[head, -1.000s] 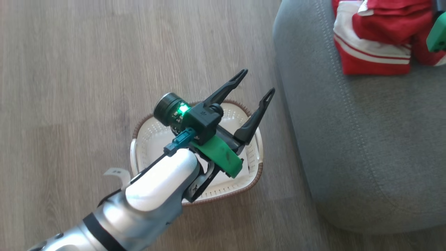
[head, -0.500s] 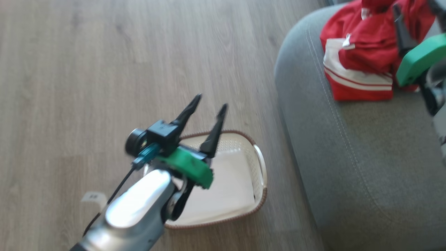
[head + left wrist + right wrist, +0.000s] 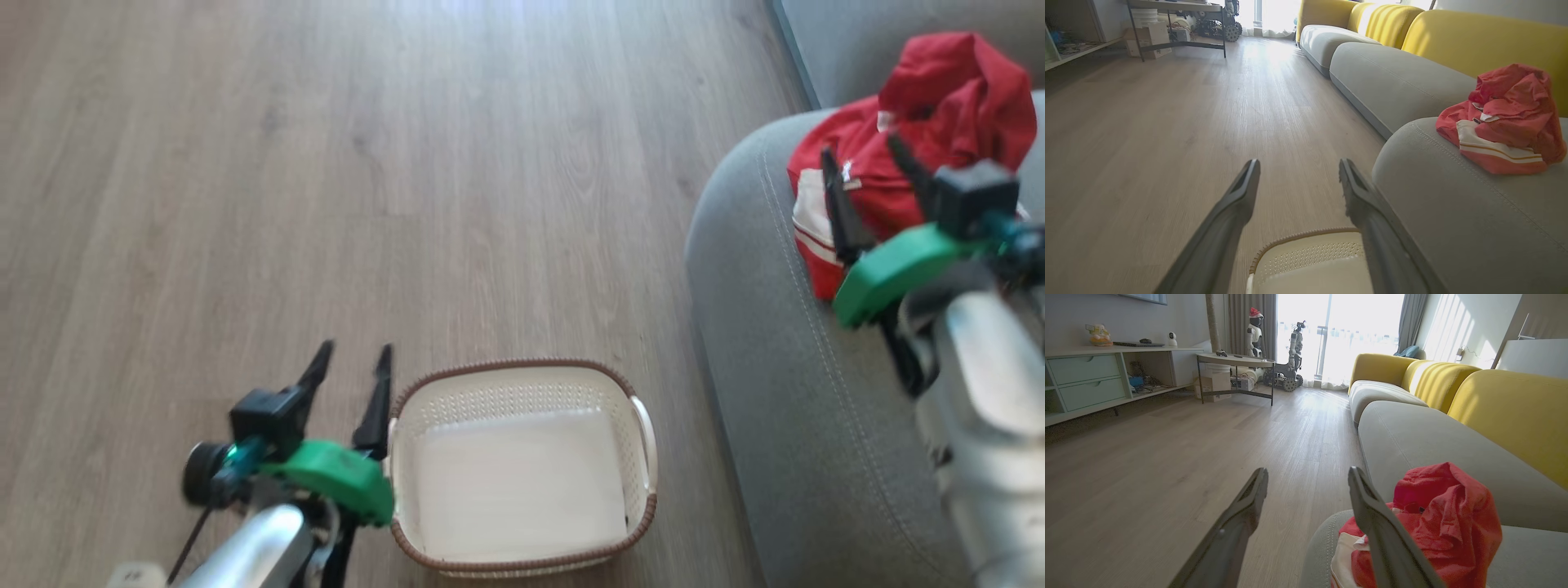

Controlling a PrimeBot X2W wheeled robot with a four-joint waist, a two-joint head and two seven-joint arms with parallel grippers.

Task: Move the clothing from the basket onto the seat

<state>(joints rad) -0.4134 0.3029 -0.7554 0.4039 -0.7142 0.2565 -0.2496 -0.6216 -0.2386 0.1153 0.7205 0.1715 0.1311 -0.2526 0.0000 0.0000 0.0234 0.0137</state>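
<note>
Clothing (image 3: 939, 98) sits heaped on the seat (image 3: 775, 367) near its rounded end, and the basket (image 3: 522, 365) on the floor beside it shows its bare pale bottom. Within the last second the left pincer (image 3: 355, 349) leaves its place above the basket for its left side, and the right pincer (image 3: 861, 149) backs off the heap; both stand open and empty, so the task looks done

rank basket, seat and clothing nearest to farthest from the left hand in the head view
1. basket, just right of the left hand
2. seat, further right
3. clothing, piled on the seat, upper right
</note>
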